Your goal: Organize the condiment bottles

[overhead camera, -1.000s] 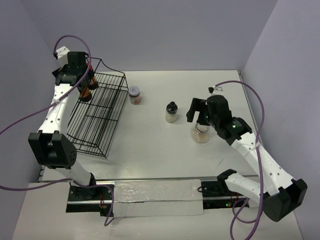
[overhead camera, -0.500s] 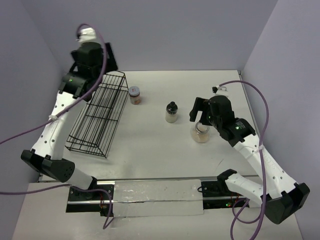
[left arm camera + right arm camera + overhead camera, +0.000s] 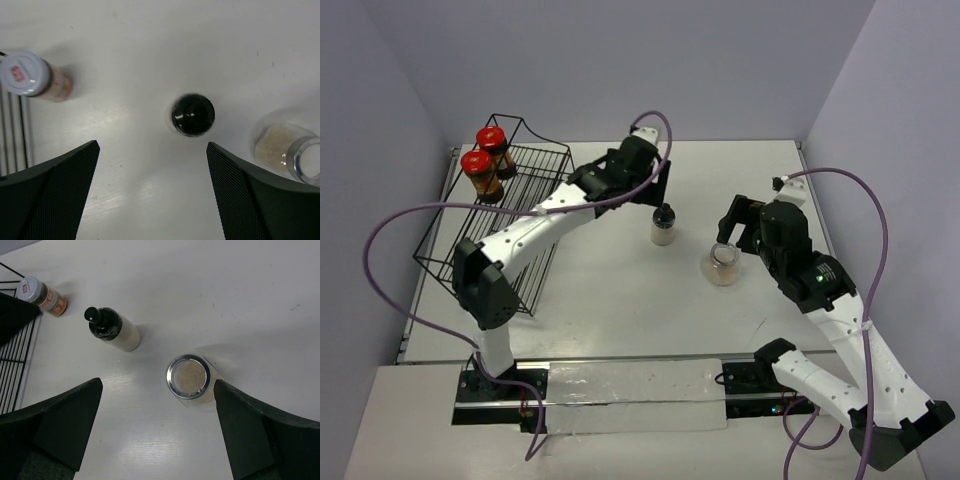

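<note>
Rack (image 3: 520, 222): black wire, on the left of the white counter (image 3: 620, 310). All places below are reckoned from it.

1. Far red jar (image 3: 491, 137): dark contents, upright at the rack's far left corner, seemingly on its upper tier (the wires make the seating hard to read).
2. Near red jar (image 3: 477, 163): same kind, touching or just beside item 1 on its near side, same corner of the rack.
3. Silver jar (image 3: 25, 73): orange-brown contents, on the counter just beside the rack's right edge. It is hidden under the left arm in the top view.
4. Black-cap jar (image 3: 193, 115): pale contents, upright on the counter, farther right of the rack than item 3.
5. Wide jar (image 3: 188, 376): clear glass, beige fill, metal rim, upright on the counter. It is the farthest right of the rack and nearer the arm bases than item 4.

Left pincer (image 3: 151, 147): reached across the rack to its right side, hanging above item 4, fingers spread wide, holding nothing.

Right pincer (image 3: 157, 390): well right of the rack, above item 5 and clear of it, fingers spread wide, holding nothing.
</note>
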`<state>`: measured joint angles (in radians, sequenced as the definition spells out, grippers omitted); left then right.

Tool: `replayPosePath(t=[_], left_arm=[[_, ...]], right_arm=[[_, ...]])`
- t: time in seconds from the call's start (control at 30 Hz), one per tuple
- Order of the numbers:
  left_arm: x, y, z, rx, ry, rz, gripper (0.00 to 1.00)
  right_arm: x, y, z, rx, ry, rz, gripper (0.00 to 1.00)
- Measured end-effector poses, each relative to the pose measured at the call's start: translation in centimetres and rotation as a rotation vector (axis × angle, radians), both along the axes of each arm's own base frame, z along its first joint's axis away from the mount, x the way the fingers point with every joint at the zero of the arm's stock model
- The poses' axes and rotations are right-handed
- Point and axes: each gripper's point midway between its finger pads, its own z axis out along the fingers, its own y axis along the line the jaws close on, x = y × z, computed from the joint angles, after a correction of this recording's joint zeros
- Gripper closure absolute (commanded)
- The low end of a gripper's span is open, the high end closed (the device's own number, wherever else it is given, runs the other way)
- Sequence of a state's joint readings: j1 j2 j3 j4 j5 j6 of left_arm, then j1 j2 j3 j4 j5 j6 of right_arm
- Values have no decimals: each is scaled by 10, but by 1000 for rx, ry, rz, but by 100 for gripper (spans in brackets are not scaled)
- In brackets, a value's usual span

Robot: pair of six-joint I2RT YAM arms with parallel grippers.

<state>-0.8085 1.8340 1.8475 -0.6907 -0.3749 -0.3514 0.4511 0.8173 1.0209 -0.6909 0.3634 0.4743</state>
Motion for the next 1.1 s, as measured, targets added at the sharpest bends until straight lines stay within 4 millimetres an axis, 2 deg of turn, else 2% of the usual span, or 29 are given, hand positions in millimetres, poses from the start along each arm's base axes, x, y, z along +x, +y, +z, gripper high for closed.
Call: replayPosePath(t=[0.1,0.37,0.47,0.6,0.73,0.87,1.0,1.1], left_arm=[[-10,-17,-36,32,70,-39,2],[-10,-42,-60,19,106,-68,0],[-3,-53,-79,31,121,-70,0],[0,-56,-113,76,163,-68,0],[1,-58,-139,110,195,-66,0],[1,-58,-143,114,201,-62,1],[5,-62,-137,99,188,-54,11],[10,-66,-132,89,171,-46,15]], right_arm=[[-3,-2,0,-2,1,-4,0],[-5,-2,-6,-2,16,0,0],[-5,-1,-6,1,17,7,0],[-6,1,-6,4,19,15,0],[-5,3,-6,8,18,23,0],[-5,5,-6,11,19,34,0],[-4,7,-11,9,31,42,0],[-4,9,-14,10,38,48,0]])
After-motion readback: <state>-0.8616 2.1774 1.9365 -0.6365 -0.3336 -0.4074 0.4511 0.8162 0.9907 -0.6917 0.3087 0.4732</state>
